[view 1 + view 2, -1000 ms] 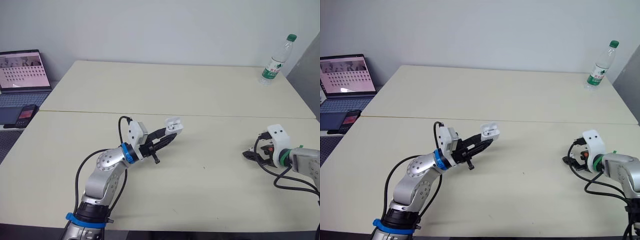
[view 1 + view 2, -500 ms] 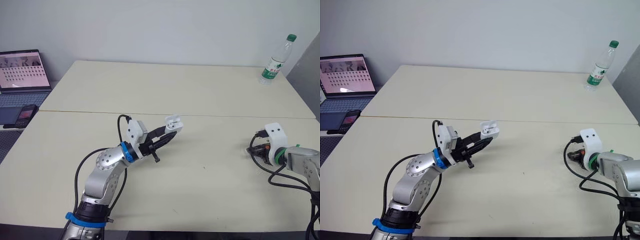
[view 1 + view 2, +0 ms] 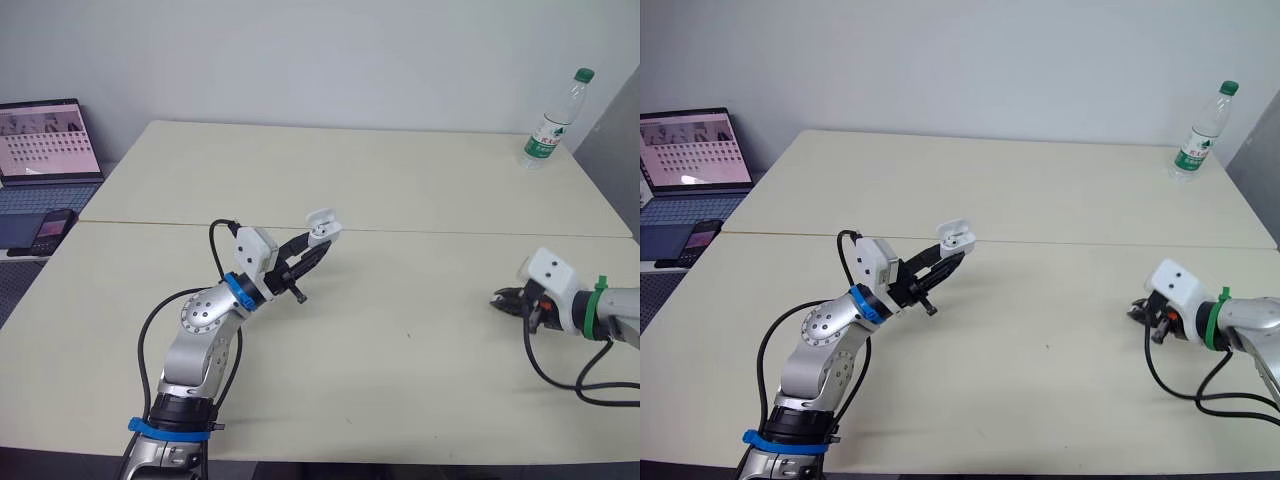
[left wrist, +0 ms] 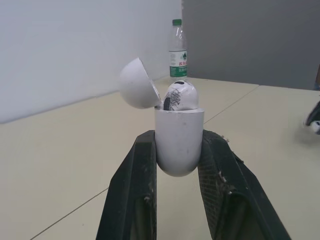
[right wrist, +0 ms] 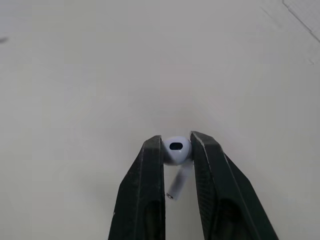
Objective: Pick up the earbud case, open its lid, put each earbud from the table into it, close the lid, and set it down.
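My left gripper (image 3: 312,243) is shut on the white earbud case (image 3: 320,225) and holds it above the middle-left of the table. In the left wrist view the case (image 4: 178,142) stands upright between the fingers with its lid (image 4: 139,90) swung open. One earbud (image 4: 179,96) sits in it. At the table's right side my right gripper (image 3: 503,298) is shut on the other white earbud (image 5: 176,149), low over the tabletop. Its stem hangs down between the fingers (image 5: 150,170).
A water bottle (image 3: 549,122) stands at the far right corner of the cream table (image 3: 400,180). A laptop (image 3: 45,140) and a phone (image 3: 50,228) lie off the table's left side.
My right gripper has shut on the earbud at the table's right and shifted slightly. My left arm has carried the open case leftward and farther back.
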`<state>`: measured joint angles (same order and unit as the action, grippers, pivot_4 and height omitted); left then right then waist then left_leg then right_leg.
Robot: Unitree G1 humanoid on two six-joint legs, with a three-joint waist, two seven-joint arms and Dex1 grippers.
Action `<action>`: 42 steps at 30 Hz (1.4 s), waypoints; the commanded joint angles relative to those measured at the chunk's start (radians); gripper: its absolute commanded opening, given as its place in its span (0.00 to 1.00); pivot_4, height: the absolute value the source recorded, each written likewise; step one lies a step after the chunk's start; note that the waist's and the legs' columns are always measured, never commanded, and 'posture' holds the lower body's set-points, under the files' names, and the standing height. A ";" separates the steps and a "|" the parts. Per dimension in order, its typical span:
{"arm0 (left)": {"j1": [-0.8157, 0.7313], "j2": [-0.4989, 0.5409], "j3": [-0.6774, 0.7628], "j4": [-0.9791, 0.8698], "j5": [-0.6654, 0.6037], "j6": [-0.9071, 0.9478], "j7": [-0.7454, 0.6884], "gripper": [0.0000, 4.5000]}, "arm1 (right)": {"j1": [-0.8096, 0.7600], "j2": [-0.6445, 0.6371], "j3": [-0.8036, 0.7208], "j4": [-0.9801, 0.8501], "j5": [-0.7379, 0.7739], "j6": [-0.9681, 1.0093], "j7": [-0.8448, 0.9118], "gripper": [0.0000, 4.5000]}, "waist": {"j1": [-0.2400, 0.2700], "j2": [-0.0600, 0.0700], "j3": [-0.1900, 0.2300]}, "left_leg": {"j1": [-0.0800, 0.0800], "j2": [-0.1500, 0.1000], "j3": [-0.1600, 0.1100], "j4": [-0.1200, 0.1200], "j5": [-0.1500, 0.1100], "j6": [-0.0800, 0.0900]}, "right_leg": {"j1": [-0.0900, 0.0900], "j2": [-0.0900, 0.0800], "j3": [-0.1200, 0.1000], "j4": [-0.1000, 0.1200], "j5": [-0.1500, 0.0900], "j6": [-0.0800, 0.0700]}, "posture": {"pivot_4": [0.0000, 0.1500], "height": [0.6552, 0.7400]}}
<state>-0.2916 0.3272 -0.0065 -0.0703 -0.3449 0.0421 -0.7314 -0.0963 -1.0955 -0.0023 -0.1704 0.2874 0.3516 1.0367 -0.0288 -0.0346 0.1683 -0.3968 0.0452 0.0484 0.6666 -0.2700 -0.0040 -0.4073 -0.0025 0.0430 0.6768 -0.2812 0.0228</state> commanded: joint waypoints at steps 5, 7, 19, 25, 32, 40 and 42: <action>-0.062 0.065 0.049 -0.010 -0.036 0.033 -0.033 0.17 | -0.084 -0.021 0.114 0.149 -0.104 -0.370 0.283 0.09 | -0.002 0.000 0.001 | 0.002 0.000 0.001 0.002 0.000 0.000 | 0.001 0.000 0.000 0.002 0.000 0.000 | 1.00 0.95; -0.047 0.093 0.043 -0.041 -0.066 0.069 -0.072 0.17 | -0.109 -0.014 0.137 0.177 -0.110 -0.403 0.330 0.09 | -0.003 0.000 0.001 | 0.004 0.001 0.002 0.002 0.000 0.000 | 0.001 0.000 0.000 0.003 0.000 0.000 | 1.00 0.95; 0.048 0.142 -0.015 -0.187 -0.120 0.201 -0.146 0.17 | -0.240 0.038 0.245 0.403 -0.228 -0.686 0.478 0.09 | 0.000 0.000 0.001 | 0.003 0.000 0.002 0.003 0.000 0.000 | 0.002 -0.002 0.001 0.003 0.000 -0.001 | 1.00 0.95; 0.048 0.139 -0.020 -0.197 -0.117 0.207 -0.142 0.17 | -0.265 0.030 0.266 0.425 -0.266 -0.672 0.484 0.31 | 0.001 0.000 0.001 | 0.003 0.001 0.002 0.006 0.000 0.000 | 0.003 -0.003 0.001 0.003 0.000 -0.001 | 1.00 0.95; 0.051 0.140 -0.025 -0.199 -0.115 0.207 -0.143 0.17 | -0.226 0.007 0.224 0.266 -0.274 -0.454 0.412 0.69 | 0.003 0.001 0.001 | 0.002 0.001 0.001 0.008 0.000 0.000 | 0.003 -0.006 0.000 0.004 0.000 -0.001 | 1.00 0.95; 0.048 0.133 -0.036 -0.186 -0.103 0.199 -0.147 0.17 | -0.168 -0.012 0.184 -0.043 -0.287 0.127 0.294 0.69 | 0.003 0.001 0.001 | 0.001 0.001 0.000 0.009 0.000 0.000 | 0.003 -0.006 -0.001 0.005 0.000 -0.001 | 1.00 0.95; 0.045 0.129 -0.039 -0.179 -0.101 0.195 -0.149 0.17 | -0.167 0.003 0.181 -0.111 -0.277 0.278 0.254 0.69 | 0.003 0.001 0.001 | 0.001 0.001 0.000 0.009 0.000 0.000 | 0.003 -0.006 0.000 0.005 0.000 -0.001 | 1.00 0.95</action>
<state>-0.2374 0.4627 -0.0422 -0.2310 -0.4452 0.2548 -0.8800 -0.2604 -1.0926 0.2147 -0.2176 -0.0063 0.5147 1.3215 -0.0261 -0.0334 0.1694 -0.3955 0.0463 0.0482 0.6761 -0.2700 -0.0042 -0.4045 -0.0085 0.0427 0.6815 -0.2808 0.0222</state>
